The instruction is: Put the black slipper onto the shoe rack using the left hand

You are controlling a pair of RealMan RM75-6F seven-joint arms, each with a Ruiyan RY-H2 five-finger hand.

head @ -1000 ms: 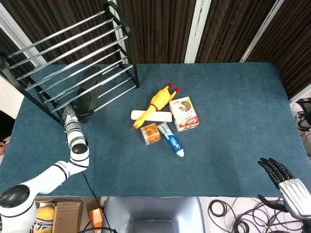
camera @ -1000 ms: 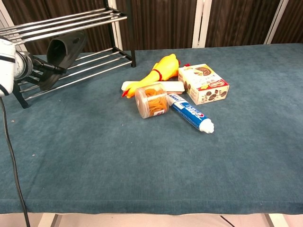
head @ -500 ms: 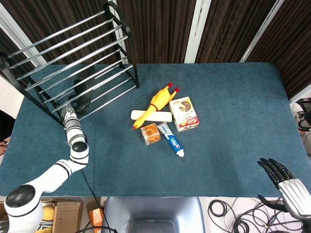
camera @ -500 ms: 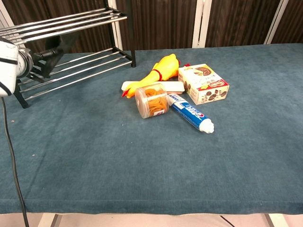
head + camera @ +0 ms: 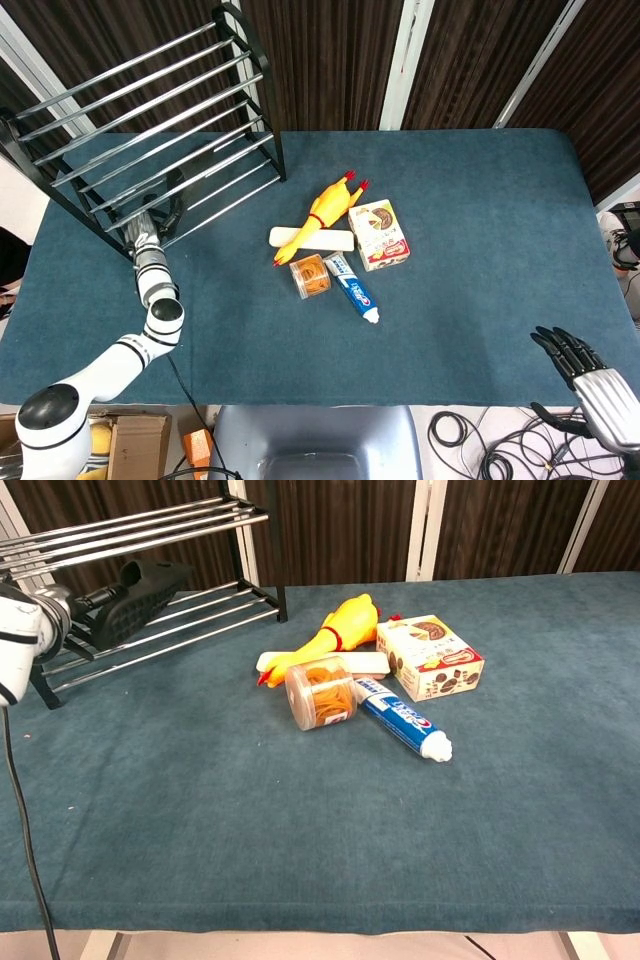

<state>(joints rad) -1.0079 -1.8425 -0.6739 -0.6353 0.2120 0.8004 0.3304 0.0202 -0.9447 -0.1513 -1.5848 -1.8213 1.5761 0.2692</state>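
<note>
The black slipper lies on its side on the lower rails of the metal shoe rack, toe toward the rack's right post. My left hand reaches in from the left and still grips the slipper's heel end. From above, the slipper and left hand show only partly through the rails of the rack. My right hand hangs off the table's near right corner, fingers spread and holding nothing.
A yellow rubber chicken, a white bar, a cookie box, a jar of rubber bands and a toothpaste tube cluster mid-table. The rack's black end post stands right of the slipper.
My left hand shifted the slipper slightly under the upper rails, turning it from upright to lying along the lower shelf.
</note>
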